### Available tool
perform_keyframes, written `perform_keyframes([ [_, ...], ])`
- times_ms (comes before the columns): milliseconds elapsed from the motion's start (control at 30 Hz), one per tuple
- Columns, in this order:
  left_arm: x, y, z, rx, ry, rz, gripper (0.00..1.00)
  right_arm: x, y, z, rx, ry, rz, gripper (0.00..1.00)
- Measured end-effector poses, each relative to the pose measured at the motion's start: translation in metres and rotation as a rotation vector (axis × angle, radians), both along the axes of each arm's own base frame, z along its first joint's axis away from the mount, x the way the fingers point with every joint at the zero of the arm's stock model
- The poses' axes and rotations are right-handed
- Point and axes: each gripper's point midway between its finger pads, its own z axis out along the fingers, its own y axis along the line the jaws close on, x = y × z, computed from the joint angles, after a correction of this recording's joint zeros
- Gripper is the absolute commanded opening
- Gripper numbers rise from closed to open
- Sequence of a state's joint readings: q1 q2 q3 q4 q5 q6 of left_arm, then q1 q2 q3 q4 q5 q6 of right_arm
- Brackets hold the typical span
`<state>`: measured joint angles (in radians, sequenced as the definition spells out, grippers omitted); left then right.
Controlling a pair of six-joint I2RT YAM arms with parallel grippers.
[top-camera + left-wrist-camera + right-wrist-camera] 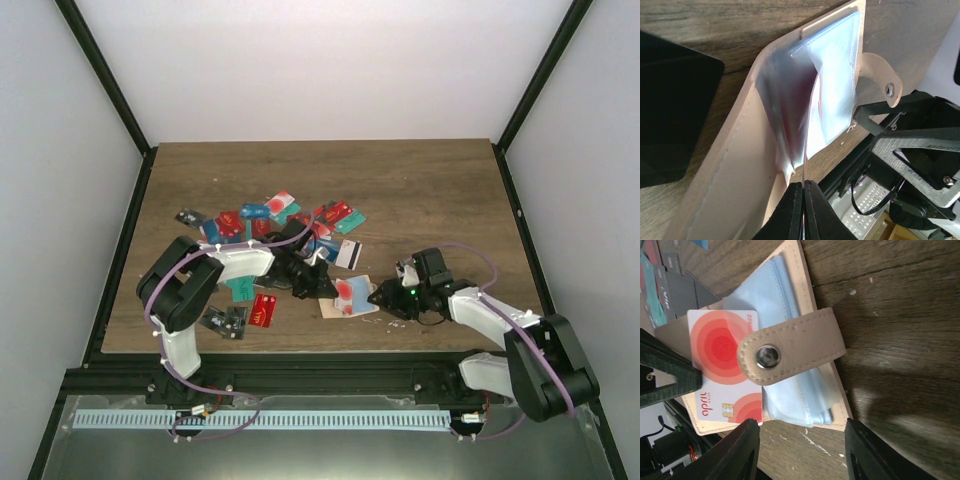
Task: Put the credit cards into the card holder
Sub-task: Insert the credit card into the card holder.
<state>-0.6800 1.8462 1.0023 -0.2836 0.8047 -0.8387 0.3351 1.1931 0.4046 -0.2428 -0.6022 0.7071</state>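
**While the left feeds a card, the right stands by**

As I read it, my left gripper (803,189) is pinched on the thin edge of a white card (722,365). The card's far end lies against the clear sleeves (835,75) of the card holder (800,285), which sits low centre in the top view. My right gripper (802,432) hangs wide apart over the snap tab (790,347), holding nothing. Insertion is in hand, I judge; next I must slide the card deeper. More credit cards (260,222) lie scattered above it.
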Motion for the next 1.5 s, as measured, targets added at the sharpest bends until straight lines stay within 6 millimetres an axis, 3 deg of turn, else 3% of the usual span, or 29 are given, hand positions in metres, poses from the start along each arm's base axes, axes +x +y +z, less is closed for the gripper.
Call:
perform_keyframes([
  [600,0.01,-0.006,-0.014,-0.013,0.01,0.051,0.04,0.0,0.003,-0.016,-0.018,0.023,0.051,0.3],
  [1300,0.017,-0.012,-0.014,-0.041,-0.012,0.063,0.04,0.016,-0.003,-0.009,-0.099,-0.04,0.074,0.31],
  [1500,0.018,-0.013,-0.021,-0.038,-0.006,0.062,0.04,0.025,-0.002,-0.011,-0.118,-0.04,0.077,0.25],
])
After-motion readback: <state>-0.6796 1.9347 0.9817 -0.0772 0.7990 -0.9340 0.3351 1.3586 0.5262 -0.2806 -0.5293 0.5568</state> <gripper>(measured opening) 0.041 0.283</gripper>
